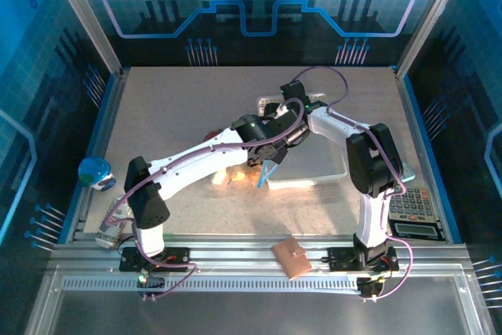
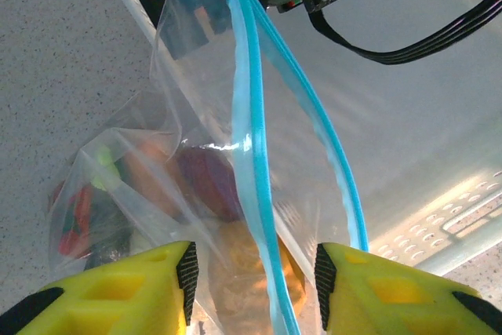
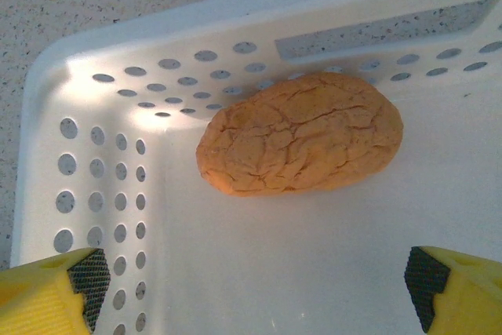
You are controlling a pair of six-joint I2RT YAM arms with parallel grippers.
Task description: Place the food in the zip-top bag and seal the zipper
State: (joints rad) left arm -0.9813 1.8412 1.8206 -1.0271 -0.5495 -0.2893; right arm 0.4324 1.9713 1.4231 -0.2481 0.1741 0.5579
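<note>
Most of the food (image 2: 208, 182) seems to be in the bag (image 2: 196, 115) already. Red, green, purple and orange pieces show through the film. One tan piece (image 3: 302, 135) lies in the basket (image 3: 102, 162) — the right jaws hang spread wide above it, empty. The left jaws stand apart astride the zipper (image 2: 247, 139), pinching nothing. Its two strips gape, so sealing is left.

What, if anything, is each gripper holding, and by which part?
The right gripper is open, holding nothing. The left gripper straddles the zip-top bag at its zipper; a grip cannot be told.
</note>
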